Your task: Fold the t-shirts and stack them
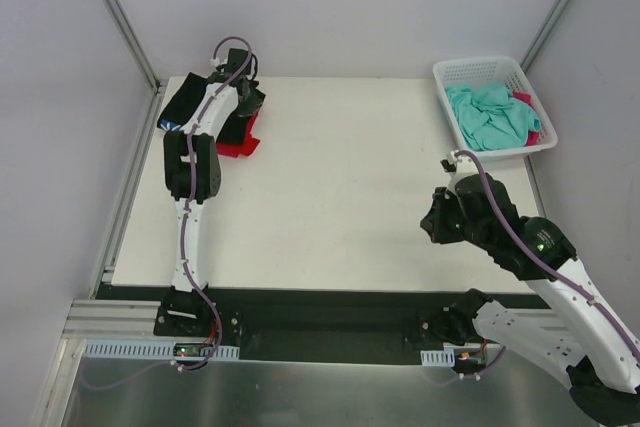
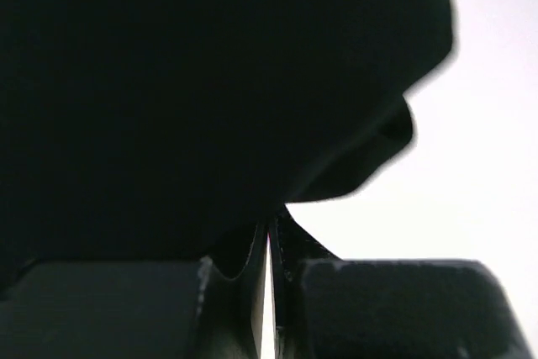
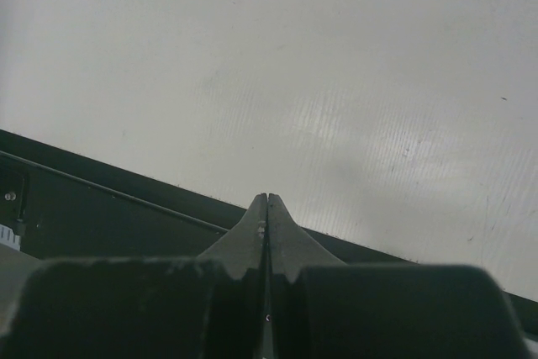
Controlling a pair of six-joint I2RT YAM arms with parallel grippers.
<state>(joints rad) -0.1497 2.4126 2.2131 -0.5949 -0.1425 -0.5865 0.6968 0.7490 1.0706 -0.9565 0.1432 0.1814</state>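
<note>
A black t-shirt (image 1: pixel 185 107) lies at the table's far left corner on top of a red t-shirt (image 1: pixel 240 147), whose edge shows below it. My left gripper (image 1: pixel 248 105) is down on this pile. In the left wrist view black cloth (image 2: pixel 185 98) fills most of the picture, and the gripper (image 2: pixel 271 218) is shut with its tips pinched into the cloth's lower edge. A teal t-shirt (image 1: pixel 490 115) and a pink one (image 1: pixel 527 102) lie crumpled in the basket. My right gripper (image 1: pixel 432 222) (image 3: pixel 267 199) hovers shut and empty over the table's near right part.
The white mesh basket (image 1: pixel 480 64) stands at the far right corner of the white table (image 1: pixel 340 187). A dark strip (image 3: pixel 101 208) runs along the table's near edge just under the right gripper. Grey walls and metal rails close in both sides.
</note>
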